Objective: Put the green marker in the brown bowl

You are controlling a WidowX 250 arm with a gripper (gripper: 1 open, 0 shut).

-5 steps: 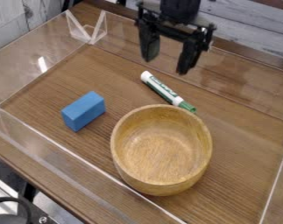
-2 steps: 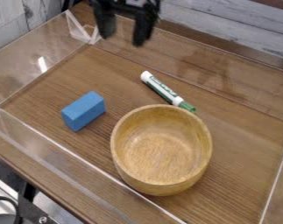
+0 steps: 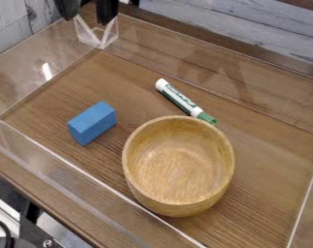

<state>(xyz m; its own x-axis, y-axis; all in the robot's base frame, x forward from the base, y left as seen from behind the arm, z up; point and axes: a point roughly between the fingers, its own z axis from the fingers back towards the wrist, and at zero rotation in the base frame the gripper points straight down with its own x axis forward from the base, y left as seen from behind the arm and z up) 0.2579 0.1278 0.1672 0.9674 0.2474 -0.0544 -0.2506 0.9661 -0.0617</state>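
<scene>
Holds the fingers (image 3: 107, 12) spread apart at the upper left edge of the view, pinching nothing, well away from the marker. Suggests room left around the work, or a wide opening ready for a pick; cannot tell which.

Stretches the wooden counter (image 3: 260, 131) beneath everything, flat enough to let each item rest by its own weight. Sets the brown bowl (image 3: 178, 172) upright towards the near side, mouth up, ready to receive — wide enough to forgive a slightly off-centre drop. Puts the blue block (image 3: 91, 123) to the left of the bowl, apart from it, with no evident part in the job and probably no need to be touched.

Lays the green marker (image 3: 185, 100) flat beyond the bowl, slantwise, with the capped end pointing towards the rim and just beside it. Leaves the marker outside the bowl, so calls for the pick first. Favours a grasp across the slim barrel, near the middle, to limit tipping — then a lift above the rim and a short move inward. Risks a roll if nudged from the side, or a knock against the bowl if gripped too near the cap.
</scene>
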